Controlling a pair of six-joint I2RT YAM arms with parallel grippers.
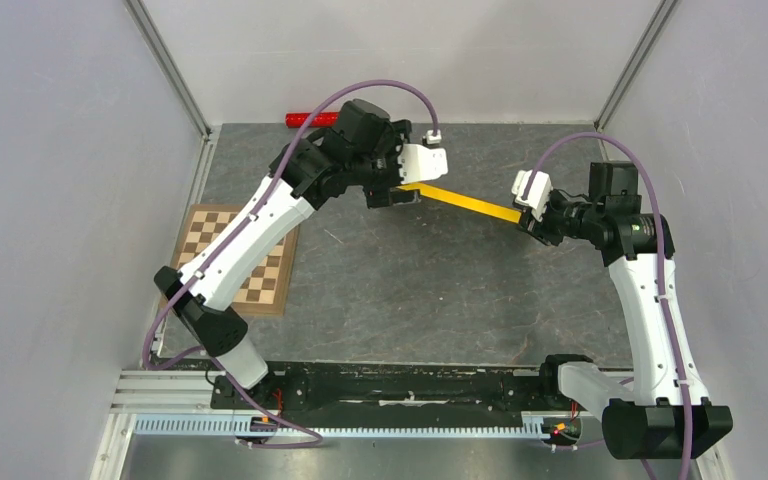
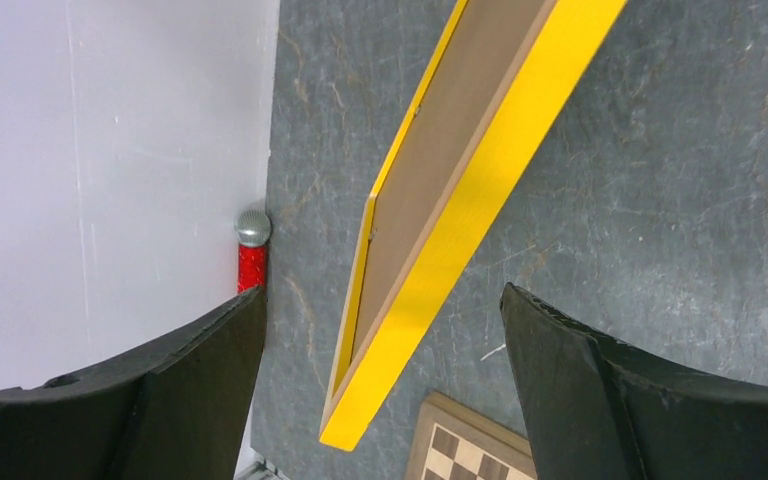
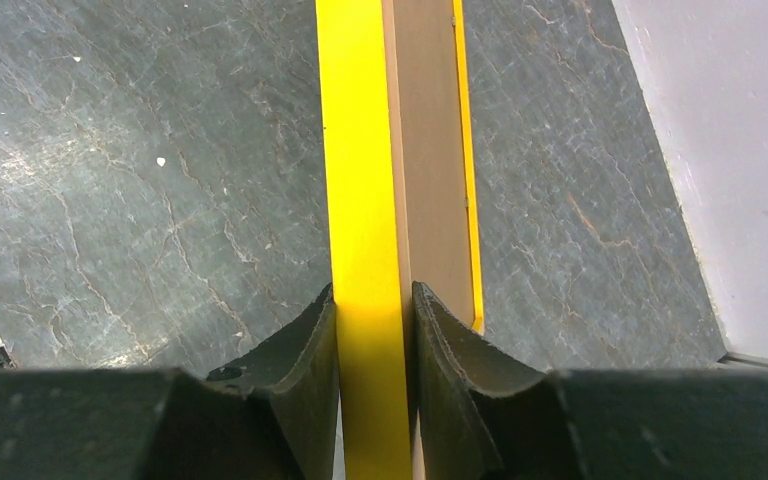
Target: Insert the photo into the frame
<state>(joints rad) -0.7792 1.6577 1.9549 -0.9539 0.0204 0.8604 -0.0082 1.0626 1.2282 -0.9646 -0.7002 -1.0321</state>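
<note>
Your right gripper (image 3: 375, 295) has its fingers pinched tight on the yellow rail of the frame (image 3: 360, 150), while your left gripper (image 2: 382, 292) stands with fingers wide apart on either side of the other end, touching nothing. The frame hangs on edge over the table (image 1: 410, 300), its long axis running gripper to gripper, slanting slightly nearer on the right. The photo shows nowhere, only a brown panel (image 2: 440, 140) inside the rails, so I cannot tell whether it is already in.

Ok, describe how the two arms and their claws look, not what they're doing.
Both the left arm and right arm have white link shells with black joints. A thin purple cable loops along each from base to wrist. A small white housing sits at each wrist. The left claw and right claw have matte black, curved fingers. No markings are legible.
</note>
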